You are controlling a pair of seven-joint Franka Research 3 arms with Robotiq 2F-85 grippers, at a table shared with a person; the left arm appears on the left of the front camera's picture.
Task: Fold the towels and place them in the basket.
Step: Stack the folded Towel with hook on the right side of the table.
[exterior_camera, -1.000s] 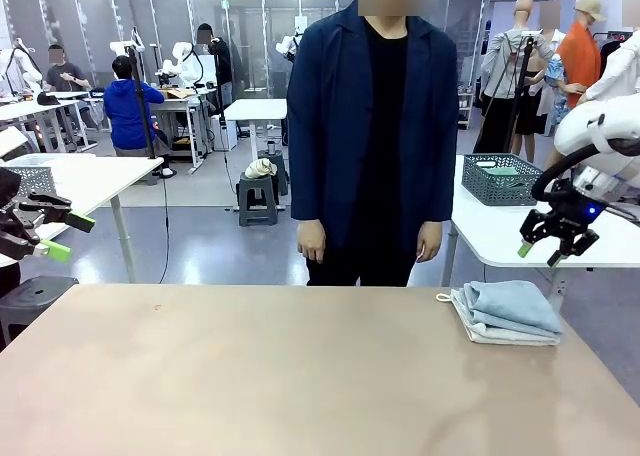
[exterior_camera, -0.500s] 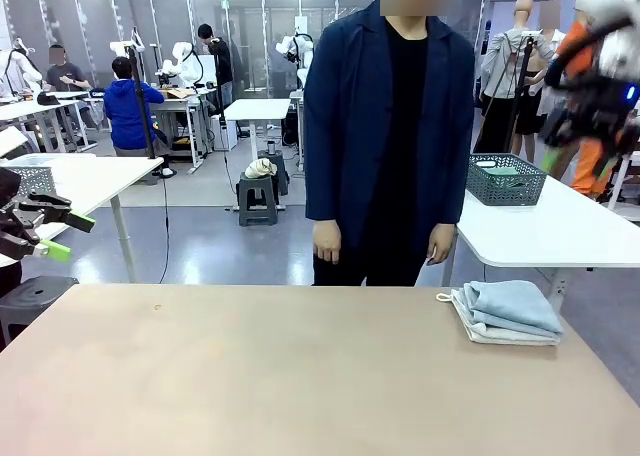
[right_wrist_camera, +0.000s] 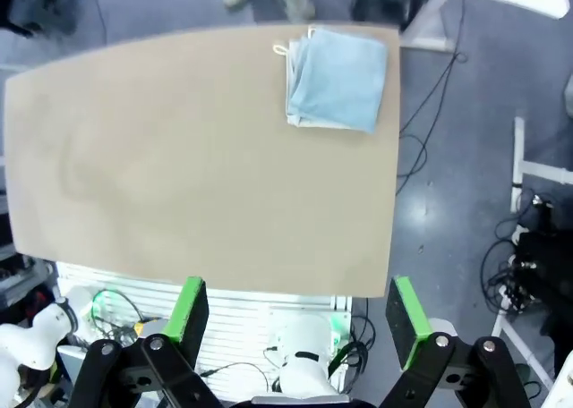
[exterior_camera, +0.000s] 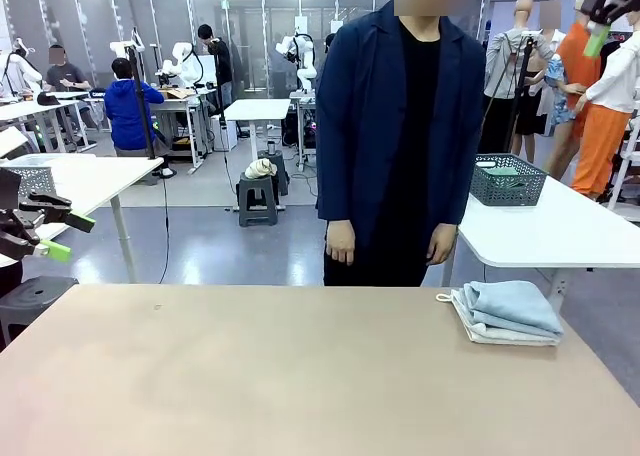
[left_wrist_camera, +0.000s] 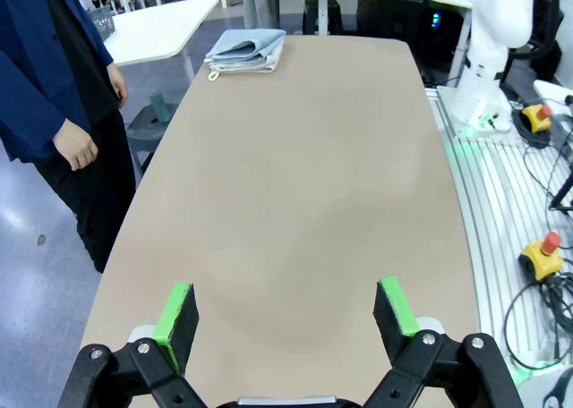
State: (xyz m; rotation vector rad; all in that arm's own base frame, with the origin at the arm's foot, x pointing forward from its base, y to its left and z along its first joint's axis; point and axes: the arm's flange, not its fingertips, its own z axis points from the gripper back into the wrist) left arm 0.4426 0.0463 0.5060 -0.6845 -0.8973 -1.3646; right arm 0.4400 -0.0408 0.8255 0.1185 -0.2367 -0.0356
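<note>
Front view: towels (exterior_camera: 506, 312) stacked folded, blue over cream, far right of the tabletop (exterior_camera: 300, 376), within the right arm's reach. Left hand (left_wrist_camera: 285, 311) spread, empty; right hand (right_wrist_camera: 298, 310) spread, high above. Basket (exterior_camera: 507, 179) sits on another table.

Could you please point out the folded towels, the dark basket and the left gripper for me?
folded towels (exterior_camera: 508, 311): front view, on the blue top towel.
dark basket (exterior_camera: 507, 185): front view, on its perforated front wall.
left gripper (left_wrist_camera: 288, 311): left wrist view, midway between its green fingertips.
</note>
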